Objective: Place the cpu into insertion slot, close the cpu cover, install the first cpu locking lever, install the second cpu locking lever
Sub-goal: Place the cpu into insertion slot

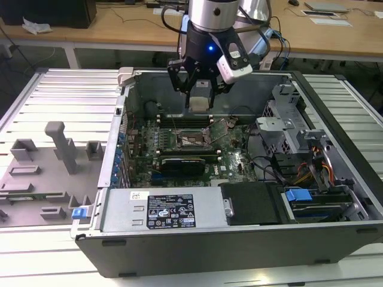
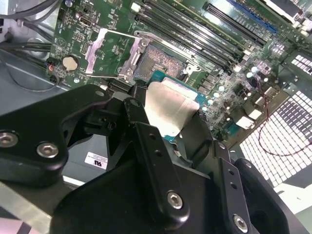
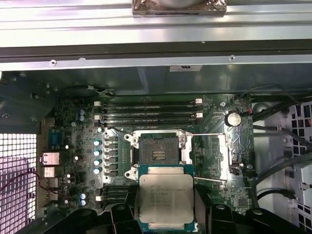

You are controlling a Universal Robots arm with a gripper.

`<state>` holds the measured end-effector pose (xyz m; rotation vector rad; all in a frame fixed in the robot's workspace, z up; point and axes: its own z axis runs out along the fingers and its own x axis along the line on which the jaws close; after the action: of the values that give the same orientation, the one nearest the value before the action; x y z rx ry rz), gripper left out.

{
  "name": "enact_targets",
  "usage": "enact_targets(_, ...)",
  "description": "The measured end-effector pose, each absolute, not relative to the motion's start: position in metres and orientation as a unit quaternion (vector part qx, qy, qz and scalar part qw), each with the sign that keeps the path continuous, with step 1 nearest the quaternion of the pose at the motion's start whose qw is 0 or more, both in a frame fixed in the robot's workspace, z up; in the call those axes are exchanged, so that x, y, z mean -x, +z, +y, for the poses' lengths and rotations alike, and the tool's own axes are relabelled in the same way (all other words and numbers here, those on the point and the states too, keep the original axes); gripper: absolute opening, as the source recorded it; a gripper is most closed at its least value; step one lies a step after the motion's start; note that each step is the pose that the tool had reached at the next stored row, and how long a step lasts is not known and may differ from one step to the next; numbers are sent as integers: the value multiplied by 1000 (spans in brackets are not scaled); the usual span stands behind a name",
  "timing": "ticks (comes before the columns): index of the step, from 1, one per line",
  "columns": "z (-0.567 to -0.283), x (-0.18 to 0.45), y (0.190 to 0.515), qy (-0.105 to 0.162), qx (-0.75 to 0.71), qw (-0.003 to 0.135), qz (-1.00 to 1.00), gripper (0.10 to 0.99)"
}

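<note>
No print could be read. In the exterior view a black label (image 1: 172, 211) with white marks and a small white sticker (image 1: 138, 195) sat on the grey power supply box (image 1: 122, 212), lower centre; in the first wrist view faint engraved lines crossed the cpu (image 3: 165, 195), lower centre

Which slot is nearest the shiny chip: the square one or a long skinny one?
The square insertion slot, right beside the cpu held in the tool. The four long memory slots lie beyond it.

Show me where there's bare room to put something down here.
The slatted table is bare beyond the grey fixture tray, at the exterior view's left of the computer case. Inside is crowded: motherboard, cables, gripper holding the cpu.
</note>
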<state>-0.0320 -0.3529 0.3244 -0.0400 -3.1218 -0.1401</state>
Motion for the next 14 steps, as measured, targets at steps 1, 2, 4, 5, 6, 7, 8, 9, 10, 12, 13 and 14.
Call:
enact_targets(1, -353, 32, 323, -45, 13, 8, -999, 537)
enact_targets(2, -353, 32, 322, -45, 13, 8, -999, 537)
enact_targets(4, -353, 32, 320, -45, 13, 8, -999, 537)
enact_targets(5, -353, 32, 319, -45, 13, 8, -999, 537)
enact_targets(6, -353, 32, 318, -45, 13, 8, -999, 537)
enact_targets(7, -353, 32, 317, -45, 13, 8, -999, 537)
enact_targets(8, -353, 32, 315, -45, 13, 8, -999, 537)
enact_targets(9, -353, 32, 314, -45, 13, 8, -999, 537)
enact_targets(10, -353, 32, 313, -45, 13, 8, -999, 537)
enact_targets(12, -353, 32, 310, -45, 13, 8, -999, 537)
enact_targets(13, -353, 32, 308, -45, 13, 8, -999, 537)
enact_targets(14, -353, 32, 307, -45, 13, 8, -999, 537)
